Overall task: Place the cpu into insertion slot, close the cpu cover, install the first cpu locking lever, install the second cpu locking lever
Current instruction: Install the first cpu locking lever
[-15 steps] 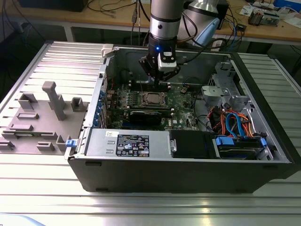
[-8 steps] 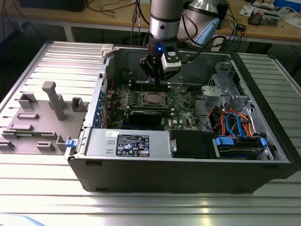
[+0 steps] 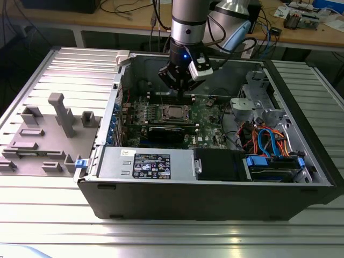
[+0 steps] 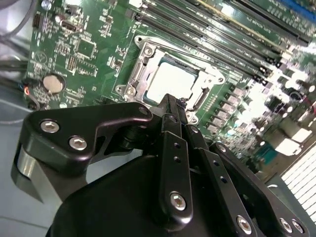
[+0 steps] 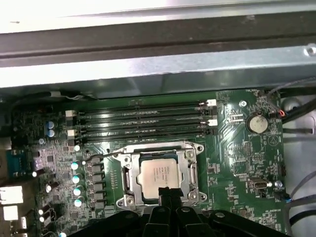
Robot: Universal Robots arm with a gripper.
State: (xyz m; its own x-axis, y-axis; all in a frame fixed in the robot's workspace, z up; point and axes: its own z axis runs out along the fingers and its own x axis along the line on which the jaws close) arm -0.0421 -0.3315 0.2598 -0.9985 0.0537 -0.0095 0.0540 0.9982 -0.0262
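The cpu [image 5: 157, 173] lies flat in the insertion slot [image 5: 124, 201] on the green motherboard, its pale metal face showing through the window of the cpu cover [image 5: 190, 174], which lies down over it. The exterior view shows the cpu [image 3: 174, 112] in the middle of the open computer case. My gripper [image 5: 167, 191] hangs just above the socket, fingers pressed together with nothing between them. The second wrist view has the gripper [image 4: 174, 101] tip over the rim beside the cpu [image 4: 170, 79]. A thin wire lever [image 5: 102, 156] runs along one corner of the socket.
Black memory slots [image 5: 143, 121] run behind the socket, near the case's metal wall [image 5: 158, 74]. A black card [image 3: 171, 131] sits in front of the socket. Cables and a drive cage [image 3: 269, 145] fill the exterior view's right. Grey fixtures [image 3: 59, 115] stand on the table on its left.
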